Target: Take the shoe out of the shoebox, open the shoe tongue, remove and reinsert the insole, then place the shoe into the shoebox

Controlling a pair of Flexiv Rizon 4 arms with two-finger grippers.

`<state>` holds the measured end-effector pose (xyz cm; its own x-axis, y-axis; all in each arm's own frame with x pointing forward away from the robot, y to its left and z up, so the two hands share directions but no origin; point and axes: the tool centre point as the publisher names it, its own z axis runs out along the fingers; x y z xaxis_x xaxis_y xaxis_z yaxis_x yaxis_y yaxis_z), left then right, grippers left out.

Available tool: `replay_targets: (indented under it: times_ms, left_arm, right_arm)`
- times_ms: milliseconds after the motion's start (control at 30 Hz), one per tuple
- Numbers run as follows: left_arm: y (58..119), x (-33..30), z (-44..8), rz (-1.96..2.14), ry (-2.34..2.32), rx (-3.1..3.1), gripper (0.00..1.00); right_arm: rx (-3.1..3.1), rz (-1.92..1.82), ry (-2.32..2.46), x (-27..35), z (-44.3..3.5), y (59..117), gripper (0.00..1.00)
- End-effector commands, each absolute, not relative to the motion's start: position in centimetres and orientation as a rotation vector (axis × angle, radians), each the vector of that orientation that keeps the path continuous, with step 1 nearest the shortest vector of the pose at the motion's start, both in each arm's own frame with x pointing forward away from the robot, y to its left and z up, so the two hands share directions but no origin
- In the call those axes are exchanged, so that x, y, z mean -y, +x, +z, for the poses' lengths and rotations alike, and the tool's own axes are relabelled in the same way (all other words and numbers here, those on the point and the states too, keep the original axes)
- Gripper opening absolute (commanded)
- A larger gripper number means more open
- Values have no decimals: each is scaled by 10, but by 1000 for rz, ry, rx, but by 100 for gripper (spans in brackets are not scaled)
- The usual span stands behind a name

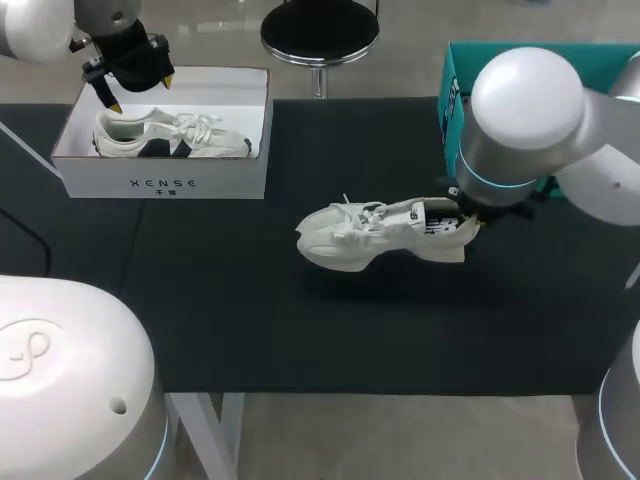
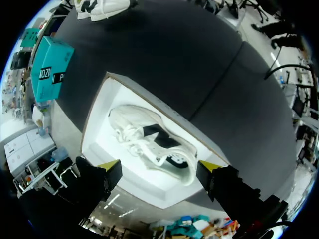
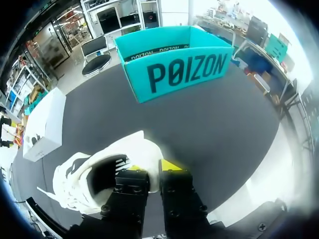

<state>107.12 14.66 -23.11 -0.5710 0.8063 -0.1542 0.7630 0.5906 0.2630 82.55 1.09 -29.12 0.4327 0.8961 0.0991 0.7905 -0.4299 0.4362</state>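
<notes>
Shoebox at table's 10 o'clock, boxed shoe inside, left gripper over its back-left corner. Loose shoe near centre: toe to 9, heel to 3, pinched by right gripper. Open box at 2 o'clock.

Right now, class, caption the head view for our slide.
Right hand holds white shoe by heel; left hand hovers above boxed shoe.

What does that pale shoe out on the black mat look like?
The shoe is an off-white, chunky-soled sneaker with white laces and dark print inside the heel. It is upright mid-table over the black mat, toe toward my left side. The right gripper pinches its heel collar; whether its sole touches the mat is unclear.
</notes>
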Motion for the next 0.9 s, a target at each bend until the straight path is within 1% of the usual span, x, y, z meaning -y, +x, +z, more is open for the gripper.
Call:
replay_targets:
  times_ms: [33,367,900]
  left_arm:
    - [1071,-147,-231,246,1293,-2564,100]
    - [1071,-147,-231,246,1293,-2564,100]
    - [1071,-147,-231,246,1293,-2564,100]
  right_arm:
    - [-1370,470,2417,-21,-322,835,0]
    - [-1360,466,2483,-18,-348,847,0]
    - [-1338,400,2509,-8,-361,844,0]
